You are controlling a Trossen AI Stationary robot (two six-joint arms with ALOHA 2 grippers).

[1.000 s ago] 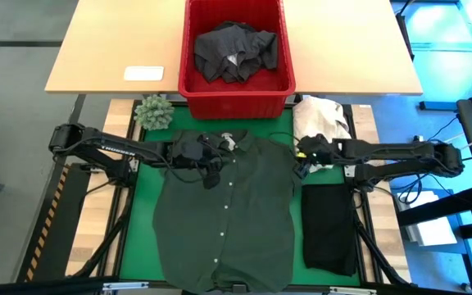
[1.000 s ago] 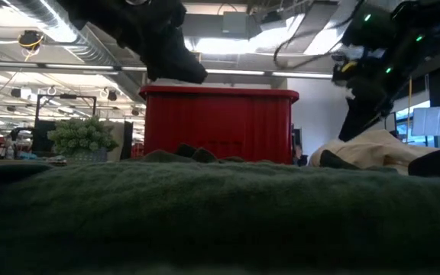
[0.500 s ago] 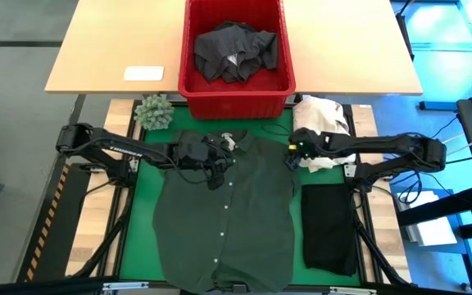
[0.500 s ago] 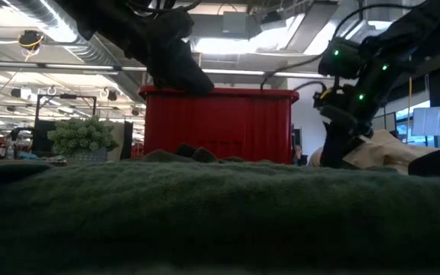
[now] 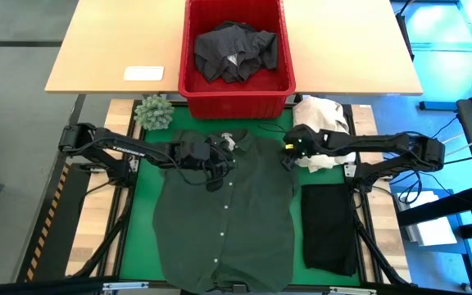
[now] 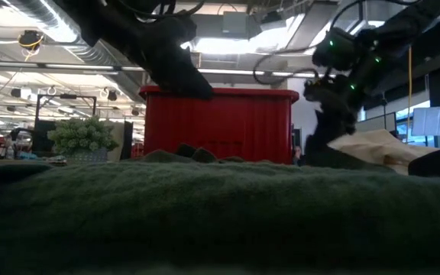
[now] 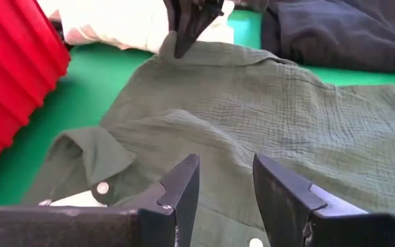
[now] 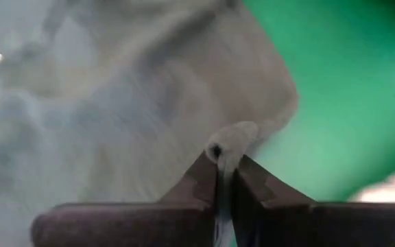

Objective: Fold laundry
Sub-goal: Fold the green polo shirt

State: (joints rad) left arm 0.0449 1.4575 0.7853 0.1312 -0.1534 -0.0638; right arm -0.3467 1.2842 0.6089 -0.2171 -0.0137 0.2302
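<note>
The dark green shirt (image 5: pixel 224 217) lies flat, buttoned side up, on the green mat (image 5: pixel 146 192) of the worktop (image 5: pixel 113 49), directly beneath both end effectors and extending from them toward the near edge. Beyond both end effectors stands the red basket (image 5: pixel 236 90), which contains a crumpled dark grey garment (image 5: pixel 236 49). A folded black garment (image 5: pixel 328 228) lies on the near side of the right end effector, just beside the shirt's edge. The cream-white cloth heap (image 5: pixel 322 123) lies just beside the right end effector, on its outer side. A small green plant (image 5: pixel 153 111) stands beyond the left arm.

The right end effector (image 5: pixel 290 156) is at the shirt's shoulder edge, its fingers pressed together on a pinch of the shirt fabric. The left end effector (image 7: pixel 223 182) hovers just above the shirt near the collar (image 7: pixel 91 154), fingers partly apart with nothing between them.
</note>
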